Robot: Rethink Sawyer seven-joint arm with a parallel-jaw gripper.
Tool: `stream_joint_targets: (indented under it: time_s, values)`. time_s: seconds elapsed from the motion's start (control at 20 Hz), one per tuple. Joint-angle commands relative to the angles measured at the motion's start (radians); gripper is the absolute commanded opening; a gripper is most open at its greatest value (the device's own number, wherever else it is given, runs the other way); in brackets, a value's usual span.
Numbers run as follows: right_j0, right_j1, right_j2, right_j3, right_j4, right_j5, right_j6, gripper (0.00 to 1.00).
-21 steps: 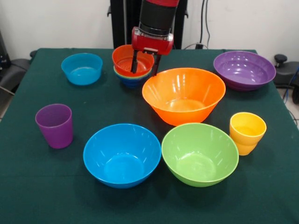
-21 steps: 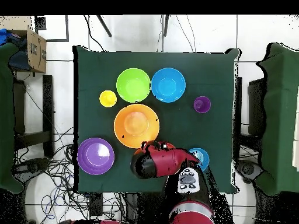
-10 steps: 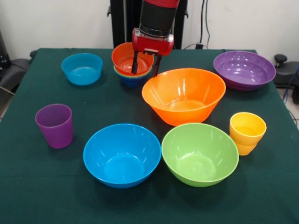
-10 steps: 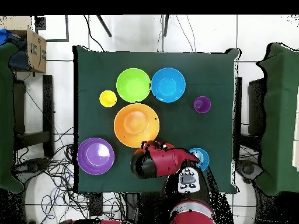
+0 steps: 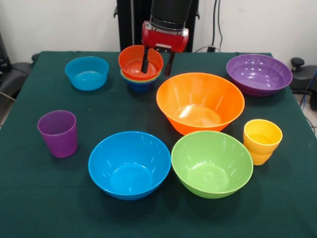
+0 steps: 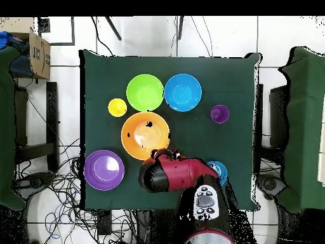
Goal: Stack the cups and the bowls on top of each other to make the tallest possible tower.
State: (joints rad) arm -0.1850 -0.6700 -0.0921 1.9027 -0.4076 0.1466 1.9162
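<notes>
A short tower stands at the back of the table: a small red-orange bowl (image 5: 136, 59) nested on a green one and a dark blue bowl (image 5: 139, 86). My gripper (image 5: 157, 62) hangs open over the red-orange bowl's right rim, one finger inside the bowl and the other outside it, holding nothing. The large orange bowl (image 5: 200, 101) (image 6: 145, 135) sits just right of the tower. The purple cup (image 5: 58, 133) (image 6: 219, 114) is at the left and the yellow cup (image 5: 261, 140) (image 6: 117, 107) at the right. In the overhead view the arm hides the tower.
A small light blue bowl (image 5: 87, 72) (image 6: 219, 169) sits back left and a wide purple bowl (image 5: 258, 74) (image 6: 104, 169) back right. A large blue bowl (image 5: 129, 163) (image 6: 183, 92) and a large green bowl (image 5: 211, 162) (image 6: 145, 93) stand side by side near the front.
The gripper has risen a little above the red-orange bowl. The large orange bowl has shifted slightly to the right in the front view and now sits level.
</notes>
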Motion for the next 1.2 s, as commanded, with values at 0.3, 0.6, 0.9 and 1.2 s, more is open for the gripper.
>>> stream_joint_targets:
  time_s: [0.3,0.6,0.9,1.2]
  values:
    - [-0.002,0.005,0.073,-0.003,0.018,0.131,0.055,1.0]
    - [0.024,0.019,0.006,0.019,0.0,0.136,0.074,1.0]
    - [0.02,0.022,-0.013,0.046,-0.013,0.116,0.076,1.0]
    - [0.008,0.041,0.011,0.065,-0.009,0.074,0.085,1.0]
